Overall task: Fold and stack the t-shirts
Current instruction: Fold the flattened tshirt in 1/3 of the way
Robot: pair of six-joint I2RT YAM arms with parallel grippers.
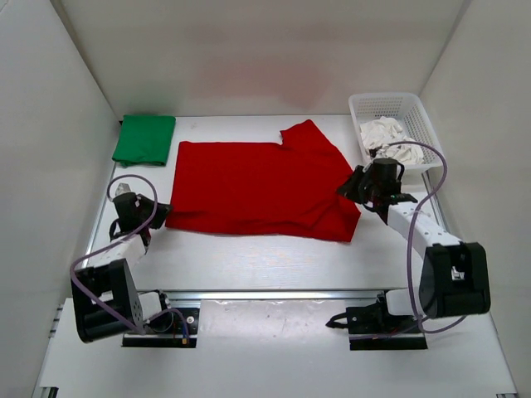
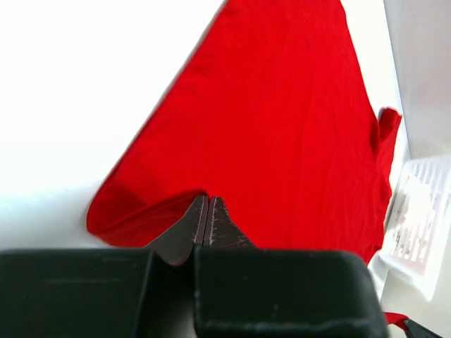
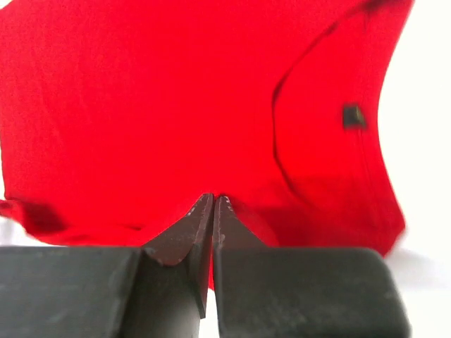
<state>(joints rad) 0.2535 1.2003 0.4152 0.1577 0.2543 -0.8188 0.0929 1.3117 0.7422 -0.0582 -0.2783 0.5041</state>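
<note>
The red t-shirt (image 1: 249, 186) lies spread across the middle of the table, one sleeve pointing to the back right. My left gripper (image 1: 159, 211) is shut on its near left corner, where the cloth curls up at the fingertips (image 2: 207, 198) in the left wrist view. My right gripper (image 1: 353, 186) is shut on the shirt's right edge, with red cloth (image 3: 141, 105) pinched between its jaws (image 3: 213, 197) near the collar. The green t-shirt (image 1: 145, 138) lies folded at the back left. The off-white t-shirt (image 1: 388, 137) is crumpled in the basket.
A white mesh basket (image 1: 398, 104) stands at the back right, just behind my right arm; it also shows at the right edge of the left wrist view (image 2: 423, 211). White walls enclose the table on the left, back and right.
</note>
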